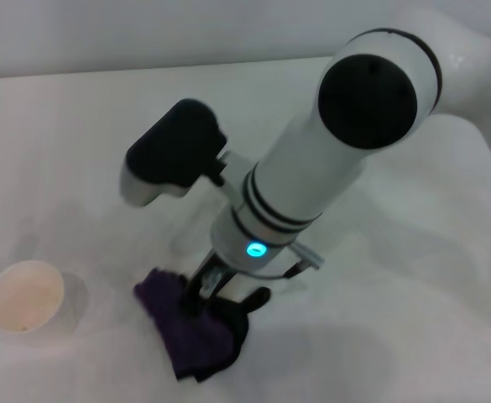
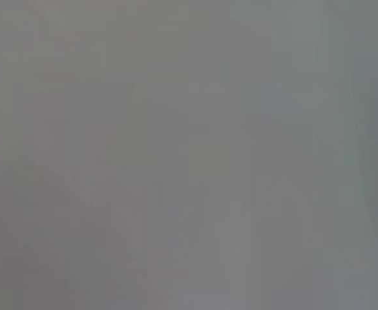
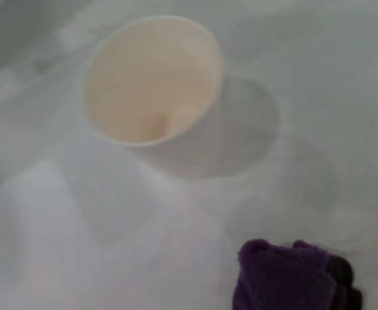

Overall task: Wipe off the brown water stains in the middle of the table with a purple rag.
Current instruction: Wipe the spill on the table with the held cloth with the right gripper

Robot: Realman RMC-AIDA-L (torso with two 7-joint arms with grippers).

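Right arm's big white forearm fills the head view, reaching down to the small dark purple soft rag (image 1: 190,327) crumpled on the plain white table (image 1: 413,319). Right gripper (image 1: 214,283) sits on the rag's top edge, dark fingers look closed on the cloth, though the wrist hides most of them, so the grip is likely, not certain. White paper cup (image 1: 24,295) stands near, to the rag's left, apart from it. No tan-brown stain shows anywhere; it may lie under the rag or arm. Step in hand: wiping, or pressing the rag down. Next move calls for dragging the rag flat across the stain without hitting the cup. Left gripper not seen; its wrist view is blank grey.
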